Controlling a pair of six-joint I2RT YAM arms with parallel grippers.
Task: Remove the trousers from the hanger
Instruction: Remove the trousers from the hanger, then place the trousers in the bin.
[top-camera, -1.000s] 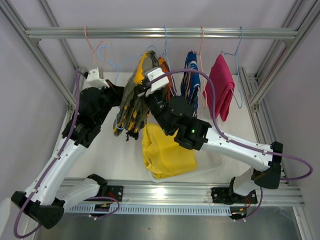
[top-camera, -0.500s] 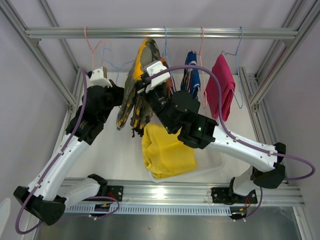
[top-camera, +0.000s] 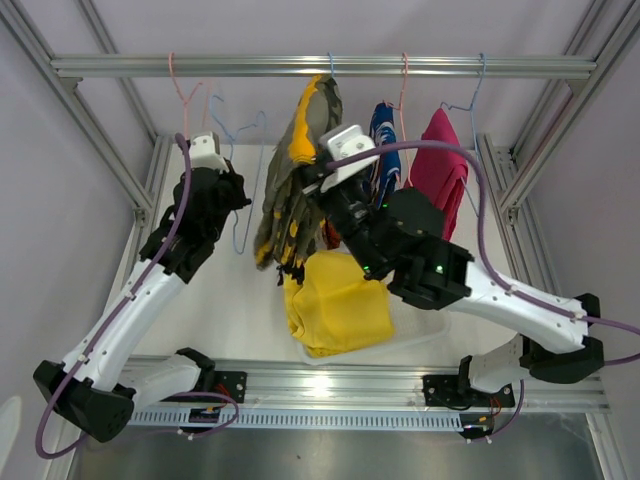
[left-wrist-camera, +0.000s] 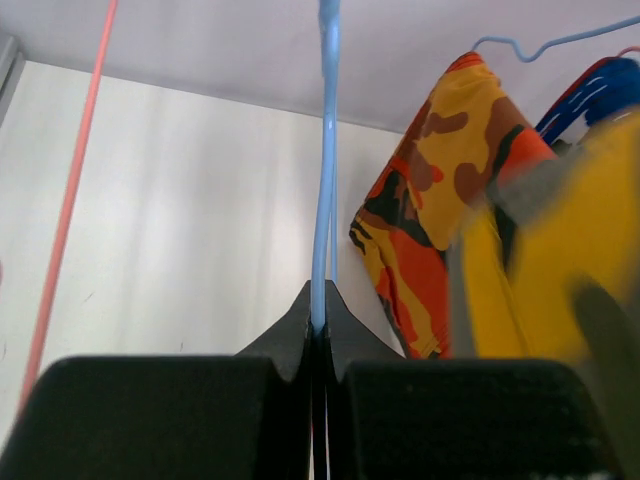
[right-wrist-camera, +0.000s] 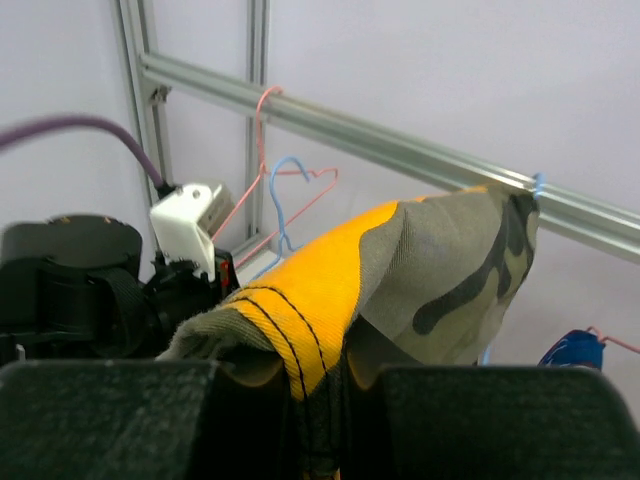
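The yellow-grey camouflage trousers (top-camera: 292, 185) hang bunched between the arms, with my right gripper (top-camera: 322, 178) shut on their yellow waistband (right-wrist-camera: 310, 300). My left gripper (left-wrist-camera: 319, 305) is shut on the wire of a light blue hanger (top-camera: 243, 205), which stands just left of the camouflage trousers. Plain yellow trousers (top-camera: 335, 305) lie on the table. Orange-black trousers (left-wrist-camera: 425, 210) hang behind on another hanger. Blue-white-red trousers (top-camera: 383, 125) and magenta trousers (top-camera: 442, 165) hang from the rail (top-camera: 200, 66).
An empty pink hanger (top-camera: 183, 90) hangs at the left of the rail. A clear tray (top-camera: 437, 325) sits under the yellow trousers. Frame posts stand at both sides. The right arm's forearm (top-camera: 500, 295) crosses the table's right half.
My right gripper has carried the camouflage trousers up and to the right, away from the blue hanger. The left gripper has shifted slightly right with the hanger.
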